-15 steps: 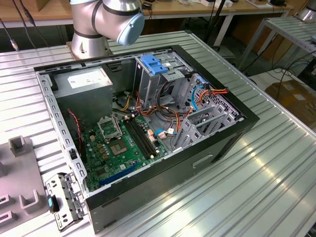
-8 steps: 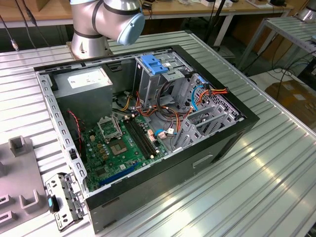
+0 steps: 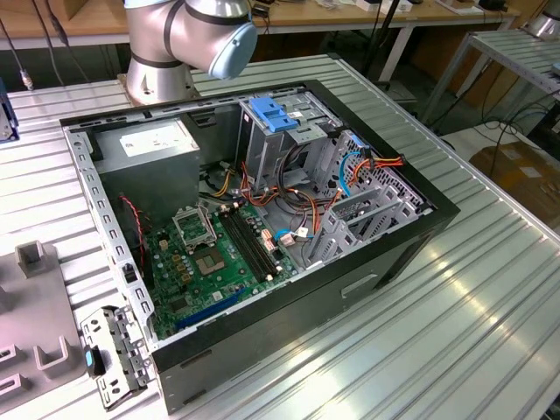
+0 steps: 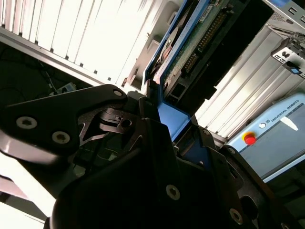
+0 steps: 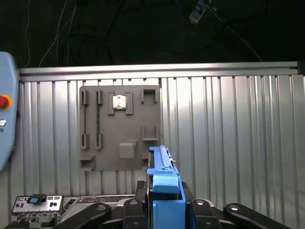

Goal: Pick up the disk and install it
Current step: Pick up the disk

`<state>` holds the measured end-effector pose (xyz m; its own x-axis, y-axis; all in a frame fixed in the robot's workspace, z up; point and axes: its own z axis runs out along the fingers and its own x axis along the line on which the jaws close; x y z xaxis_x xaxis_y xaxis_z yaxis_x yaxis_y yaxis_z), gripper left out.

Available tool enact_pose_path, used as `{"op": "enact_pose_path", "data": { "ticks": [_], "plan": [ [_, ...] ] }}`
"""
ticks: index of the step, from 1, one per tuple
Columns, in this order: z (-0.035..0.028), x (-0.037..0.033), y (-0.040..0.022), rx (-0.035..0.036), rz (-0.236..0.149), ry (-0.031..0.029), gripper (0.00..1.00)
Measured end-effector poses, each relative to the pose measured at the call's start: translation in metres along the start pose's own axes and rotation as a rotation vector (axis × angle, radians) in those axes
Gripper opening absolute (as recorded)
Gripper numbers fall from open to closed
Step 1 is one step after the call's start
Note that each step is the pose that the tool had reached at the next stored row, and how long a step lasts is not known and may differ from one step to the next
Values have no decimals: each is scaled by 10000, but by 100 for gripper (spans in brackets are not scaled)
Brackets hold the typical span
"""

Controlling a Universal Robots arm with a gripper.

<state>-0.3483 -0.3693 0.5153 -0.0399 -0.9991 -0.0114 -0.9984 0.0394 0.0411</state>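
Observation:
The disk (image 5: 162, 164) is a dark drive in a bright blue carrier, standing edge-on between the black fingers of my gripper (image 5: 164, 191). The gripper is shut on the disk's blue end. In the second wrist view the disk (image 4: 190, 50) shows its green circuit board and connector row, with the gripper (image 4: 171, 125) clamped at its near end. The disk hangs over the ribbed metal table (image 5: 228, 133), apart from it. In the exterior view the open computer case (image 3: 262, 219) lies on that table, with a pale-blue plate (image 3: 276, 114) on top of its drive cage.
A grey fixture plate (image 5: 119, 126) with small holders lies on the table beyond the disk. A grey perforated bracket with a blue tab (image 5: 37, 202) lies near it and beside the case (image 3: 109, 359). A pendant with a red button (image 5: 5, 102) is close by. The arm's base (image 3: 175, 44) stands behind the case.

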Motion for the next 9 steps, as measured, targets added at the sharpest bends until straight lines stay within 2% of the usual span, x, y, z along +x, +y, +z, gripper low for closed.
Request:
{"op": "enact_pose_path", "data": {
  "ticks": [9],
  "plan": [
    [-6,-7,-156,0,0,-1,37]
  ]
}}
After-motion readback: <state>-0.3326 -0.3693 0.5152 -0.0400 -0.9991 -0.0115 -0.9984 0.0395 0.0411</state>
